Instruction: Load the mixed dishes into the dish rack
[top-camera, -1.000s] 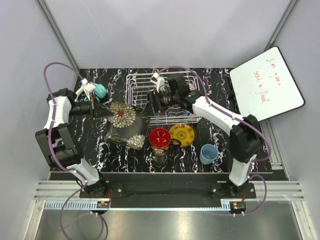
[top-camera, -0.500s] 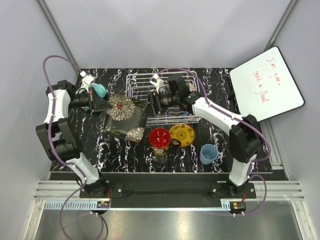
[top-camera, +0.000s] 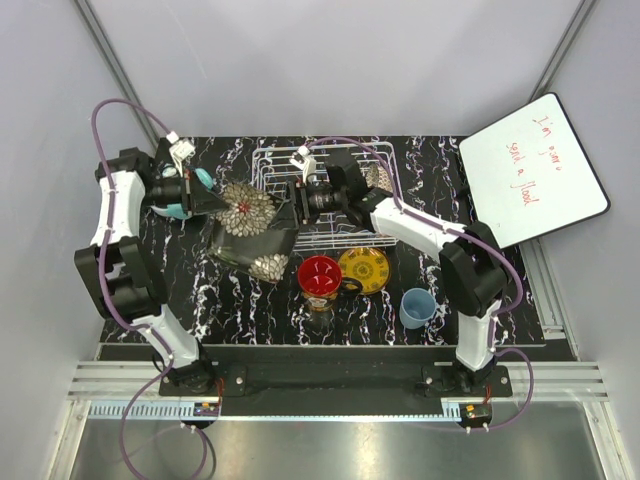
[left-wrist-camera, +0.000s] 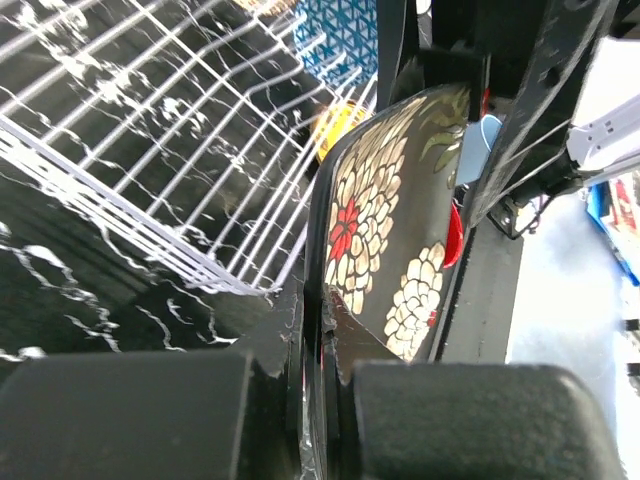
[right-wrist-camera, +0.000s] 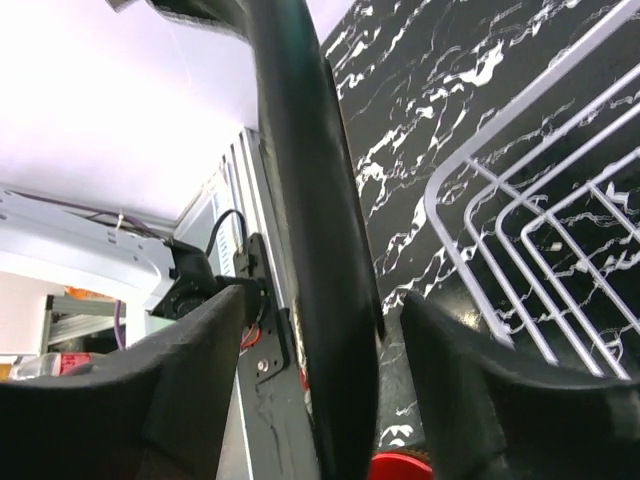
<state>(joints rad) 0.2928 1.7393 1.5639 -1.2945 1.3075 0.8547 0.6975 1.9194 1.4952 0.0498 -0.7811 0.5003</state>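
Left gripper (top-camera: 215, 203) clamps the square dark floral plate (top-camera: 250, 226), tilted up just beside the dish rack (top-camera: 345, 240), at its left rim. Right gripper (top-camera: 293, 207) straddles the opposite edge, grip unclear.

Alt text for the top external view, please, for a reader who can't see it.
The left arm's fingers grip a square dark floral plate, tilted, beside a white wire dish rack, while the right arm's fingers straddle its opposite edge. A red mug, yellow patterned plate and light-blue cup sit on the black marbled table.
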